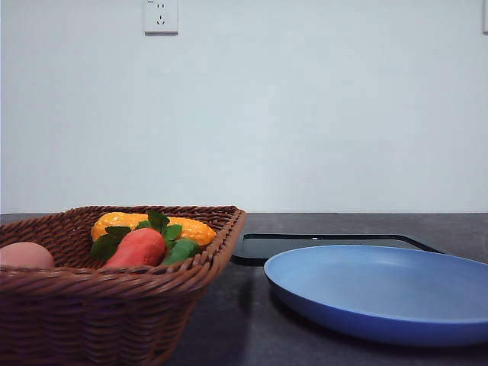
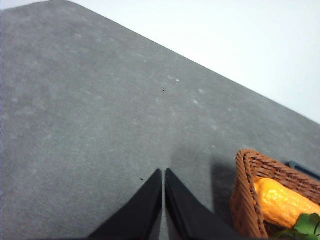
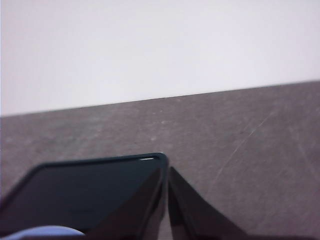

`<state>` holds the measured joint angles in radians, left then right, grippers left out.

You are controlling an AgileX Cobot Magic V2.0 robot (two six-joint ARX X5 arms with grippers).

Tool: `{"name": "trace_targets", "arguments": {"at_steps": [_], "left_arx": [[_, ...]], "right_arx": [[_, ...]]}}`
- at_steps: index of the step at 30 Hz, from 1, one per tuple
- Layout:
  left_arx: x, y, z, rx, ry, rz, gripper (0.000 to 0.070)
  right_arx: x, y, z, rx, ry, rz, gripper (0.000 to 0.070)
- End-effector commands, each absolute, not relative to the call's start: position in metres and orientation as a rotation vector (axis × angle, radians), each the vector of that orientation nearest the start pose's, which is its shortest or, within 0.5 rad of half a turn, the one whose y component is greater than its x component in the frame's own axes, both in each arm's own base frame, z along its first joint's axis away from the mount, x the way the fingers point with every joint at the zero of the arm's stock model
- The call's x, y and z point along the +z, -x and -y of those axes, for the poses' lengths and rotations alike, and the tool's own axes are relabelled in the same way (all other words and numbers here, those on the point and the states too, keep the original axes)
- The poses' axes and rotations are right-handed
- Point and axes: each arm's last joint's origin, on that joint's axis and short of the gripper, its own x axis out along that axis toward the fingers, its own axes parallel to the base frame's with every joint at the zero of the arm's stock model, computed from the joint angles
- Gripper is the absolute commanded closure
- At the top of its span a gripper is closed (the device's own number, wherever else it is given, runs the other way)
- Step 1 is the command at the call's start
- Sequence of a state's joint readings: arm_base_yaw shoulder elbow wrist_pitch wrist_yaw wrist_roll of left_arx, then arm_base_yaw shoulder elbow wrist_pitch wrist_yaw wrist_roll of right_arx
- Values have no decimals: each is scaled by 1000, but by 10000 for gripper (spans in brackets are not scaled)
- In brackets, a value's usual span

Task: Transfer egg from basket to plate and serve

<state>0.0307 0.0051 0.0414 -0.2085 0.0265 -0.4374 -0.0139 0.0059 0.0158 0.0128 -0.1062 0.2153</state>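
egg (image 1: 25,255): small, smooth, pinkish-brown oval; only its top shows over the near rim, cut by the frame's left edge in front view.
egg location: inside the basket (image 1: 114,301), at its left end, by the near wall.
basket: brown woven wicker, flaring sides, braided rim; sits on the left of the table (image 1: 229,328). One corner (image 2: 247,197) shows in left wrist view.
other basket contents: orange-red carrot toy (image 1: 137,248) with green leaves (image 1: 164,229) in the middle; yellow-orange corn toy (image 1: 191,227) behind it, against the far wall. Corn (image 2: 280,202) also seen in left wrist view. Egg lies left of the carrot, apart from it.
plate (image 1: 377,293): wide, shallow, matte blue, bare; on the table right of the basket, not touching it. A pale blue sliver (image 3: 45,232) shows in right wrist view.
tray (image 1: 328,242): flat, black, behind the plate; its corner (image 3: 150,162) sits just beside the right fingers.
left gripper (image 2: 163,175): black fingers pressed together, hairline gap, nothing between them; over bare grey table, basket corner off to one side. Egg not among the fingers.
right gripper (image 3: 167,172): fingers closed to a thin slit, holding nothing; tips at the tray corner, above the table.
egg vs fingers: well apart from both grippers; sits in the basket, untouched.
wall: plain white, outlet (image 1: 161,16) at top.
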Motion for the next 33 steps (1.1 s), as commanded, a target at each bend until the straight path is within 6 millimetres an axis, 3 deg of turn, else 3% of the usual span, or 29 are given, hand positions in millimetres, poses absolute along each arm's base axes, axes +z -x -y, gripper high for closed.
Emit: {"name": "trace_targets", "arguments": {"at_steps": [1,8,20,26,33], "left_arx": [[150,-94,-2,37,472,-208,700],[165,-91,0,-37,477,-193,700],[210,-91,3,-120,484,-259,700],[226,-103,6,-211,448,-364,700],[241,-121,9,-287,366,-532,700]], "right_arx": [[169,-97,-2,99,-327,12,700],[176,-96,-3,131,-468,17,700],[224,-89,-4,120,-476,-174,700],[245,-100,-6,195,-415,-312,700],[249,-124,-11,352,-440,-563,700]]}}
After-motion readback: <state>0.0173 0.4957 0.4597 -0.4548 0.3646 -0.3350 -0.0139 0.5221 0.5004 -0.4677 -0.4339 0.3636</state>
